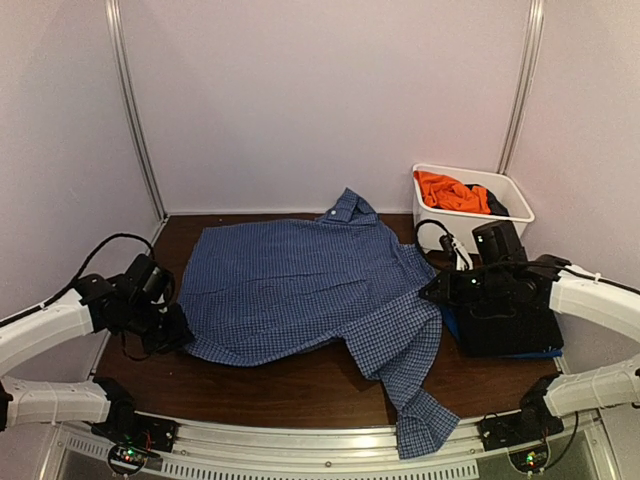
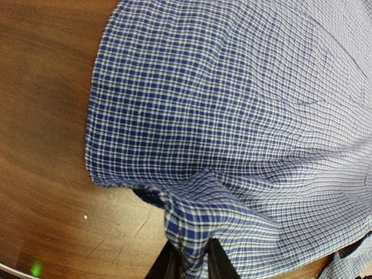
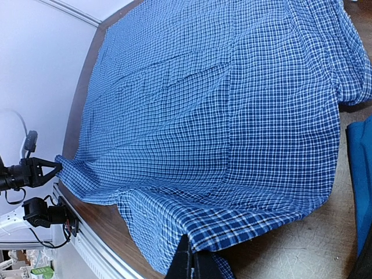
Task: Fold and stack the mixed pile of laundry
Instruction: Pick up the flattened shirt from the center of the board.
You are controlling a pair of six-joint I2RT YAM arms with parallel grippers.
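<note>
We count one checked shirt (image 1: 300, 290) spread flat on the bench (image 1: 300, 385), collar toward the far wall. One sleeve trails over the near edge.

One white tub (image 1: 470, 171) stands at the far right corner. It holds one orange T-shirt (image 1: 450, 190) and one black piece (image 1: 497, 205) just beside it.

Two further pieces lie to the right of the shirt, a black folded piece (image 1: 505, 330) on top of a blue piece (image 3: 360, 174).

There are two arms, one claw each. The left claw (image 1: 178, 330) sits low at the shirt's near-left corner. Its fingers (image 2: 221, 264) are drawn in to a narrow gap, with a pinch of the hem bunched up between them.

The right claw (image 1: 432, 290) is at the shirt's right edge with its fingers fully together. Its tip is raised well above the bench – whether any cloth is caught in it we cannot tell.

The two claws are well apart, with the full width of the shirt between them.
</note>
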